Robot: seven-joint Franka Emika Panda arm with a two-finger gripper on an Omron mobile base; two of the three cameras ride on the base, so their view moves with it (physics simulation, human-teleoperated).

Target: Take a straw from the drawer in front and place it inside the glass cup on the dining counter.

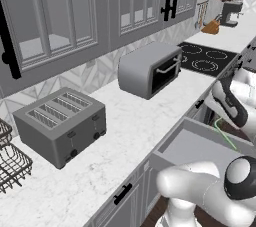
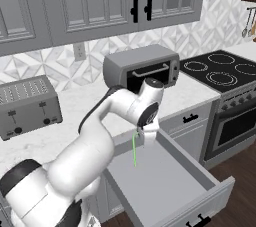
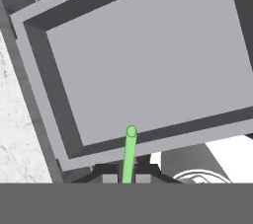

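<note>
Left base view: white arm rises from 5 o'clock, wrist bent down at the right edge over the pulled-out drawer (image 1: 200, 146). The straw (image 1: 225, 135), thin and light green, slants down from the wrist area over the drawer's grey floor; its top end is hidden by the wrist. On the marble counter (image 1: 125, 131) at 9 o'clock sits a grey toaster (image 1: 62, 125), and a toaster oven (image 1: 150, 68) sits just above centre. A black cooktop (image 1: 207, 58) lies at 2 o'clock; a wire rack (image 1: 9, 158) is cut by the left edge.

Right base view: arm sweeps up from 7 o'clock and bends down at centre. The gripper (image 2: 138, 132) points down above the back part of the open drawer (image 2: 165, 176), closed on the top of the straw (image 2: 134, 151). The straw hangs nearly upright, lower end near the drawer floor; whether it touches I cannot tell. The stove (image 2: 225, 96) stands at 3 o'clock, the toaster oven (image 2: 142, 66) behind the wrist.

Hand view: looking down into the drawer (image 3: 143, 65), plain grey inside. The straw (image 3: 129, 154) stands up from 6 o'clock, pinched between the dark fingertips (image 3: 143, 177), its round end toward centre.
</note>
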